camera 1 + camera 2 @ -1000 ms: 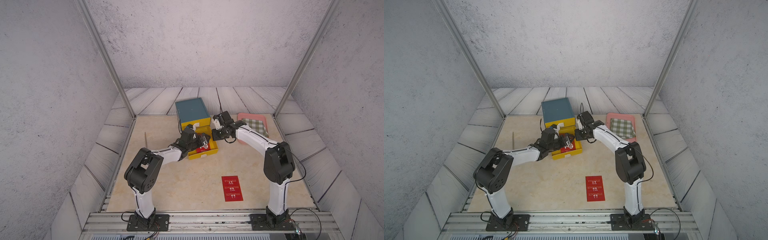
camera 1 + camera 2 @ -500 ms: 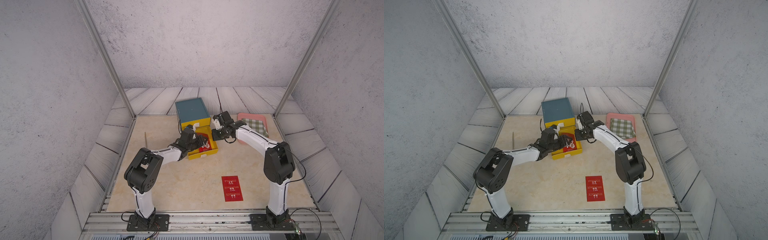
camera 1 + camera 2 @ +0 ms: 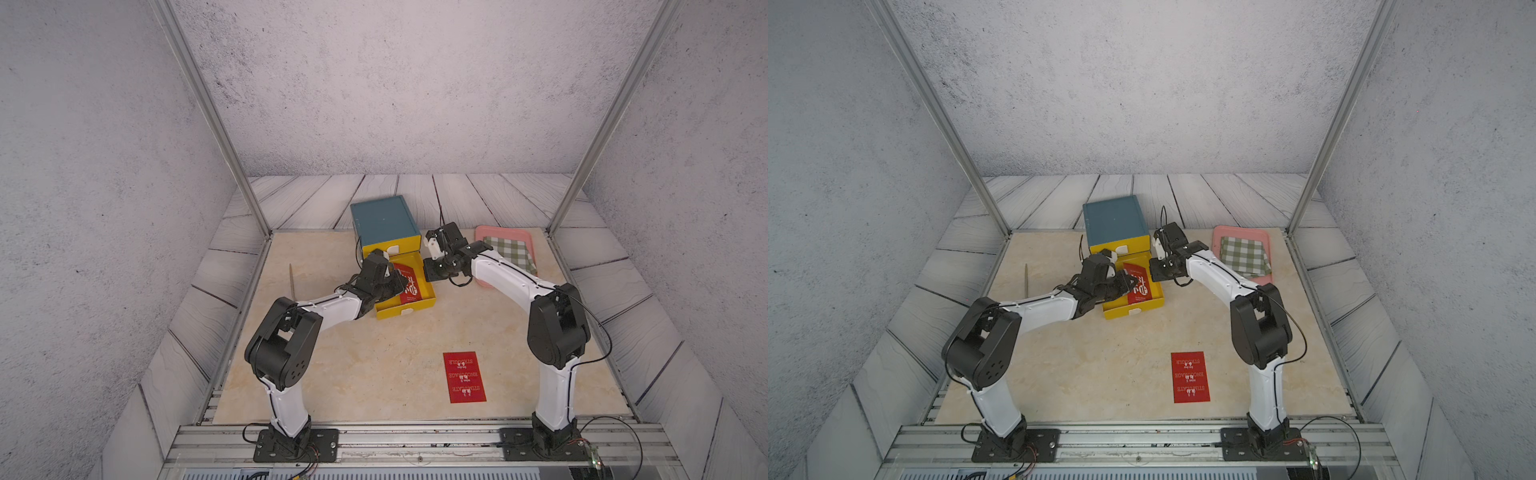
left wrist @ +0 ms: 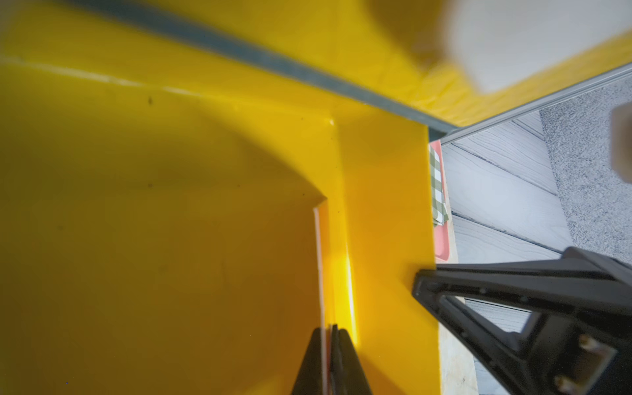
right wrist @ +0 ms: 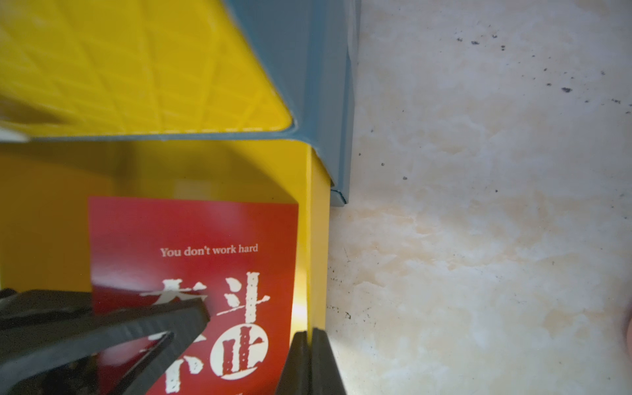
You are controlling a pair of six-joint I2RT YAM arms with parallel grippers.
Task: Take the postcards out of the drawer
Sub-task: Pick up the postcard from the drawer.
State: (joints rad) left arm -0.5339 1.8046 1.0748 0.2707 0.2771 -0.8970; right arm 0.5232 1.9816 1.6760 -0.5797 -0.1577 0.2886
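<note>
Left fingers (image 4: 333,342) snapped together since the earlier frame, when they stood open over the drawer (image 3: 405,309). Now they're clenched on the card (image 3: 411,284). The left wrist view shows its thin white edge pinched between them, running straight away from the tips. Right fingers (image 5: 316,345) unchanged, clamped on the drawer's side wall, bracing it.

Card is inside the pulled-out drawer, on the side by my right fingers. Its long axis runs along the pull direction, from the cabinet (image 3: 384,218) toward the drawer front. It looks slightly tipped up in both top views, not sure. My grip sits on the long edge facing the left arm, so the left arm owns this lift. Way out is up over the wall, then toward the near counter (image 3: 374,365).

Second card (image 3: 464,377) is already out, flat on the counter near the right arm's base, well apart from the drawer. Any more cards underneath: hidden, can't tell.

Left arm pose: low reach, elbow bent, forearm sloping in to the drawer, wrist over its left side. Right arm pose: upper link upright, forearm stretched in beside the cabinet front.
</note>
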